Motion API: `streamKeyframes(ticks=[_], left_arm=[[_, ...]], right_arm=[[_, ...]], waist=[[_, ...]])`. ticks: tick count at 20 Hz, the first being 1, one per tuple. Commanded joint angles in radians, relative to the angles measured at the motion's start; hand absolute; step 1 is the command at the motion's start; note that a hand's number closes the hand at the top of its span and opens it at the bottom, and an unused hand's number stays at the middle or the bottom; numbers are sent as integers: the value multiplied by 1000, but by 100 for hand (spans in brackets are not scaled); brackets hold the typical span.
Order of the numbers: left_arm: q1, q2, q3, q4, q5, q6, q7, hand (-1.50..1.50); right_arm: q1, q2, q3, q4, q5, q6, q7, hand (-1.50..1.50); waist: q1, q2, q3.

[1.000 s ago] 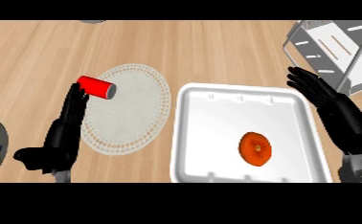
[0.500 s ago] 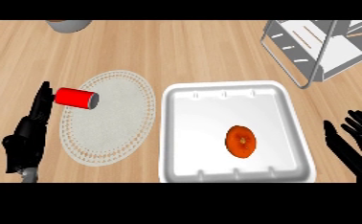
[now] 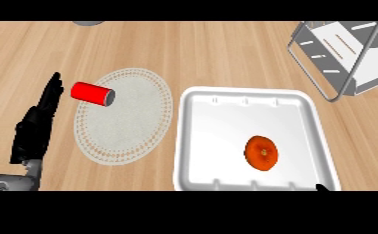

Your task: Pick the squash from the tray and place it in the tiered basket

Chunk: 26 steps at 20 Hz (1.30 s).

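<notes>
Toward the tray's right near corner: squash is lying alone, untouched.
Right hand: is dropping back since a second ago, fingers unreadable; reach not yet begun.
Left hand: is resting straight-fingered, holding nothing, beside the red can.
Room: white tray is stretching toward the tiered basket.

Right hand and tiered basket cut off.

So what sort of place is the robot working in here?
Most likely a kitchen counter: a wooden top with a white tray holding an orange squash, a round placemat with a red can lying on it, and a wire tiered basket at the far right.
</notes>
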Motion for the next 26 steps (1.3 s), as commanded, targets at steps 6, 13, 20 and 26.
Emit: streamKeyframes(ticks=[6,13,20,26], left_arm=[[-93,1,-27,-9,-17,-29,65,0],[-107,-40,-48,18,-43,-22,73,0],[-113,-24,-20,31,-42,-42,60,0],[-141,-38,-4,73,-38,-50,50,0]], right_arm=[[104,-181,147,-316,260,256,533,-150],[-175,-175,152,-347,364,423,1006,-150],[-325,-128,127,-246,292,549,1119,-150],[-398,-18,168,-113,380,577,1121,-150]], waist=[[73,13,-1],[80,6,3],[71,2,4],[65,4,4]])
